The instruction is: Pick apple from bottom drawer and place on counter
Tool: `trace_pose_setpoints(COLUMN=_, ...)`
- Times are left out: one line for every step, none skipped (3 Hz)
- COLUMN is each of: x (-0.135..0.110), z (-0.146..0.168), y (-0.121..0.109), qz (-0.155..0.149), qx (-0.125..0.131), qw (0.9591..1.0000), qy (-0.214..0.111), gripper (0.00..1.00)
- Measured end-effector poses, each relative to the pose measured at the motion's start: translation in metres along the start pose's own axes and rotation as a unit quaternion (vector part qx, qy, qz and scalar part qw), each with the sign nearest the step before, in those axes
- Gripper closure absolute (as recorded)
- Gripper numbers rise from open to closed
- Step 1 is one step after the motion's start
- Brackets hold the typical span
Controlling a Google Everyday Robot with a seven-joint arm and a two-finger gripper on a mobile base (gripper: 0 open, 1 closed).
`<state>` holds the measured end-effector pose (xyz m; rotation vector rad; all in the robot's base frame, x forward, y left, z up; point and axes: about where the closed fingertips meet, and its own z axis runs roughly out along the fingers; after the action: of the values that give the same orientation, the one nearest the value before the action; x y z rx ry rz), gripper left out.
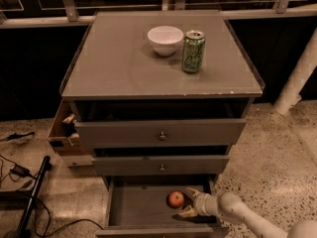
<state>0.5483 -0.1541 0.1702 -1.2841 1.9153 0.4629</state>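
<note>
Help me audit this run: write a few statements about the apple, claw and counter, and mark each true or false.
1. The apple lies in the bottom drawer. True.
2. The claw hovers over the counter. False: it is down in the bottom drawer, open, next to the apple.
3. A bowl and a can stand on the counter. True.
4. The can lies on its side. False: it stands upright beside the bowl.

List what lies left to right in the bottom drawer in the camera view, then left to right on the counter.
Bottom drawer: apple → gripper, its fingers open just right of the apple. Counter: white bowl → green soda can.
</note>
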Motion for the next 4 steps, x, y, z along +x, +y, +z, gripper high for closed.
trace_pose_setpoints(x=0.006, z=0.011, y=-0.003, qz=0.01, qx=-0.002, qw=0.9999, qy=-0.005, gripper=0.22)
trace_pose_setpoints(x=0.011, z=0.024, y=-0.005, qz=0.019, qx=-0.004, qw=0.9997, qy=-0.012, gripper=0.2)
trace_pose_setpoints(x=0.012, z=0.04, y=-0.005, qz=0.028, qx=-0.01, qw=0.9994, qy=-0.02, gripper=0.22)
trace_pose_setpoints(x=0.007, z=0.059, y=-0.006, qz=0.032, qx=-0.017, qw=0.9987, qy=-0.035, gripper=0.25)
